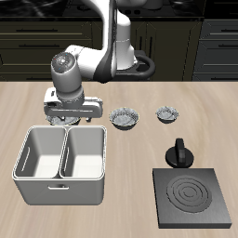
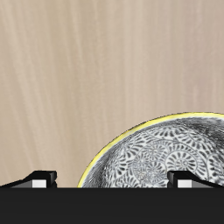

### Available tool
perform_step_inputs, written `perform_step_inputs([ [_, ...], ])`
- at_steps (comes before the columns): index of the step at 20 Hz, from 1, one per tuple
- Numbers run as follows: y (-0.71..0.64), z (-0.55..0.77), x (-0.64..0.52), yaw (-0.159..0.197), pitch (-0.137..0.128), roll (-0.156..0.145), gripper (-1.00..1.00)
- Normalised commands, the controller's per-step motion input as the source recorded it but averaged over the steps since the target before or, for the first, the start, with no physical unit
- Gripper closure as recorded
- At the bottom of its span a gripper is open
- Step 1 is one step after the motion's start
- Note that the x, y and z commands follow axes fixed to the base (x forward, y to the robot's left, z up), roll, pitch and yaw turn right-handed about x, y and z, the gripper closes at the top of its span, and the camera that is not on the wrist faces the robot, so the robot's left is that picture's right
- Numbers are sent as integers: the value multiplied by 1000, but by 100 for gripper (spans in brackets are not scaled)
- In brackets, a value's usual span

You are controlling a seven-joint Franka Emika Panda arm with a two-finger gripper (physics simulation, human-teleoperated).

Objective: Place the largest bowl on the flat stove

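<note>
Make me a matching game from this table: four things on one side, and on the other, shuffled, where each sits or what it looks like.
Things:
1. largest bowl
2. smallest bowl
3. flat stove
4. metal bin

Descriptions:
a. dark slab with ring marks, near the table's front edge
b. right below the open gripper
c. pale grey, two compartments
d. beyond the medium bowl, on the side away from the gripper

Pairs: 1-b, 2-d, 3-a, 4-c
</note>
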Motion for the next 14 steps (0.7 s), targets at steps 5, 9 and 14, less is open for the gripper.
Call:
perform_step_inputs([
  [5, 31, -340, 60, 28, 53, -9, -100],
  [9, 52, -80, 16, -20, 7, 16, 100],
  [14, -38, 171, -8, 3, -29, -6, 100],
])
